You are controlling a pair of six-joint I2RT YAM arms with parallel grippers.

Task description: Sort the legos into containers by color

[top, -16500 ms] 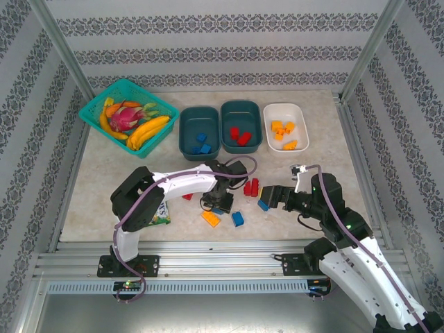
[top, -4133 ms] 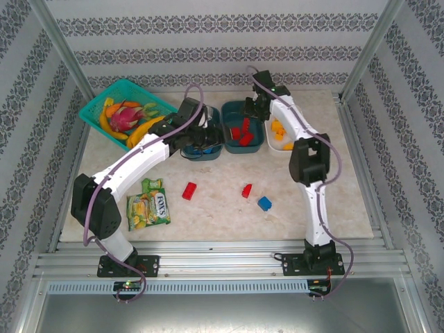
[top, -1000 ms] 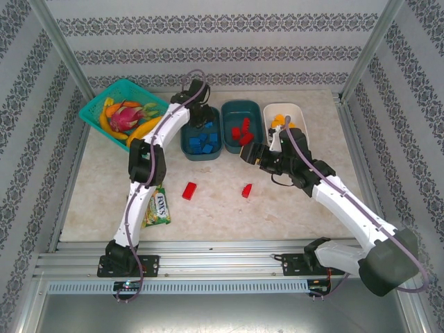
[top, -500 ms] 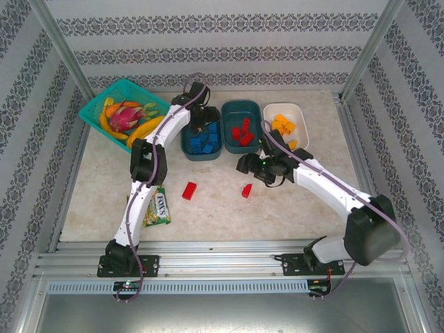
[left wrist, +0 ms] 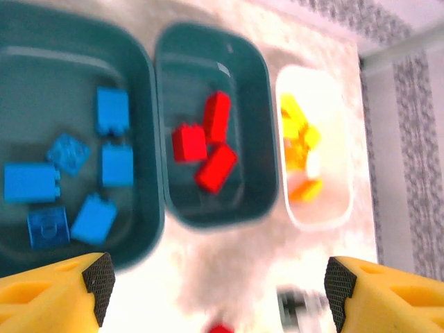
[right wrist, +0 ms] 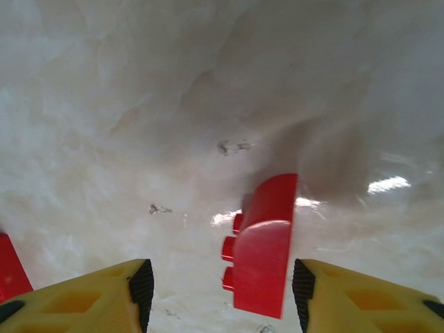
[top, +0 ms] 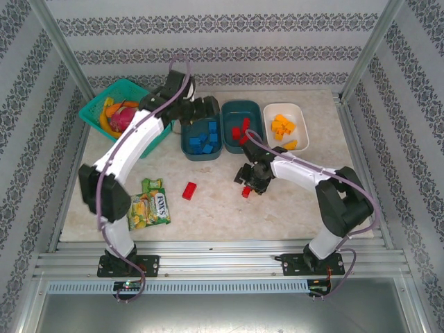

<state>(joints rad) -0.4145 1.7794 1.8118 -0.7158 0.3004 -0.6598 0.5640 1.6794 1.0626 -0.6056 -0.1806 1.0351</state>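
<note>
Dropping lower since a moment ago, the right gripper (right wrist: 222,302) now straddles a red lego (right wrist: 260,243) on the table (right wrist: 208,83), jaws apart, clear of it; the left gripper (left wrist: 215,291) hangs wide open, empty, above the left teal tub (left wrist: 41,83) holding blue legos (left wrist: 114,166); middle teal tub (left wrist: 243,83) holds red, white tub (left wrist: 326,208) orange

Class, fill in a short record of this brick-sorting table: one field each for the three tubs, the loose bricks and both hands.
left teal tub: six blue bricks
middle teal tub: three red bricks
white tub: yellow bricks
loose on table: left loose brick and right loose brick, both red
right hand: open, straddling the right loose brick
left hand: open, empty, over the tubs
</note>
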